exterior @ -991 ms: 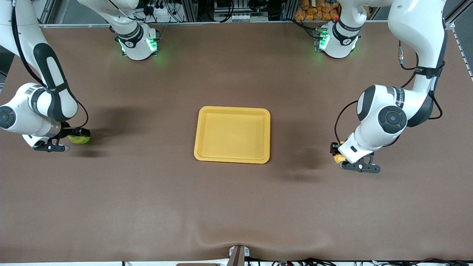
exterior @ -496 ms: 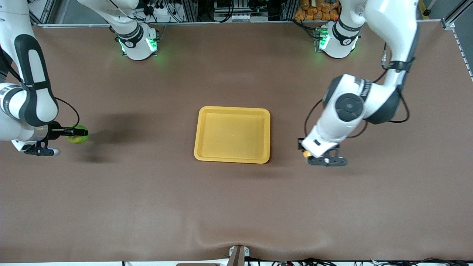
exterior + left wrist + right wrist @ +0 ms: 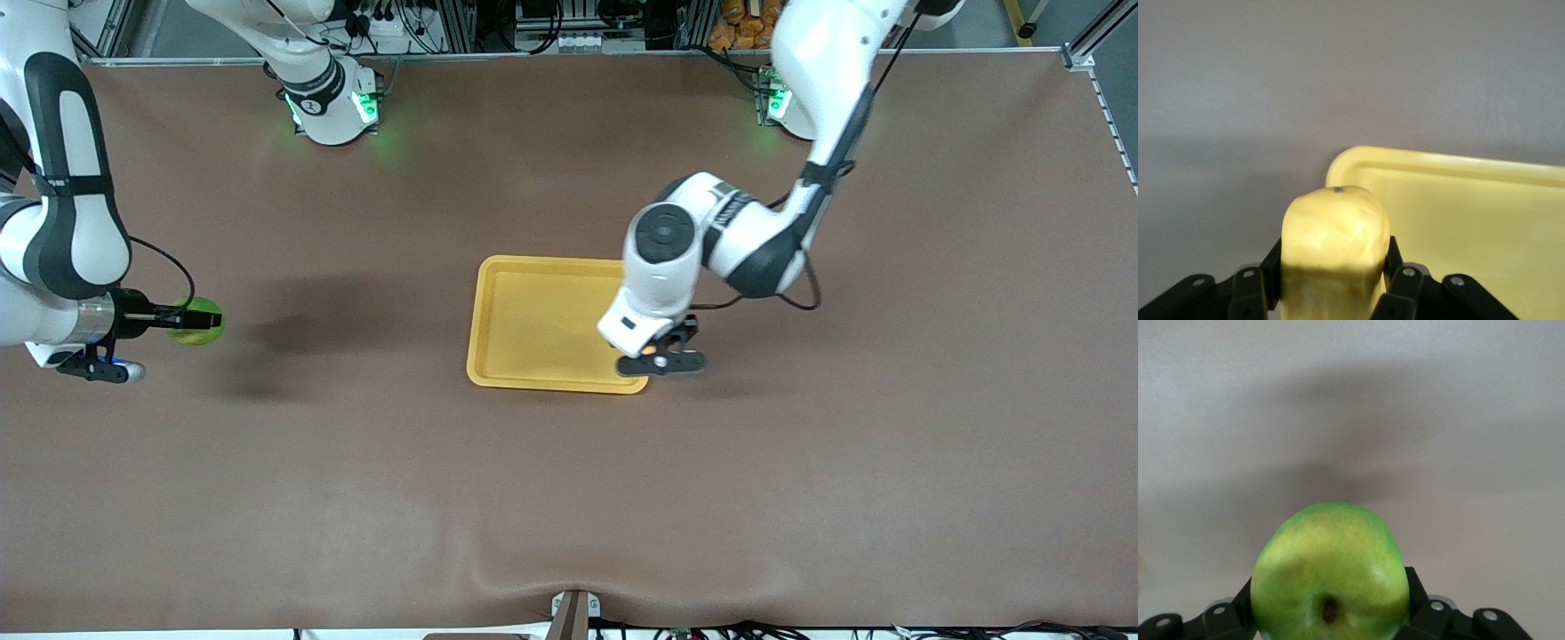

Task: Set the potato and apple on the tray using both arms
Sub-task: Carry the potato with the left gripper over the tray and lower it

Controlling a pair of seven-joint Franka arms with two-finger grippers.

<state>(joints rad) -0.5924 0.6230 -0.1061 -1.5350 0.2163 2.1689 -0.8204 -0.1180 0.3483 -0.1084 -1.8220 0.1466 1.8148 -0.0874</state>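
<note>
Moved since the earlier frame: left gripper [image 3: 656, 350], carried from the table's left-arm end to over the tray [image 3: 533, 324] corner, jaws clamped on the potato [image 3: 1335, 250]. Right gripper [image 3: 191, 321]: clamped on the apple [image 3: 197, 322], held above the brown table [image 3: 569, 480] at the right arm's end, well apart from the tray, lifted higher.

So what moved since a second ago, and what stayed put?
The left gripper, shut on the potato, swung from the left arm's end of the table to the tray's corner. The right gripper still holds the apple at the right arm's end, now lifted higher. The tray stayed put, nothing in it.
</note>
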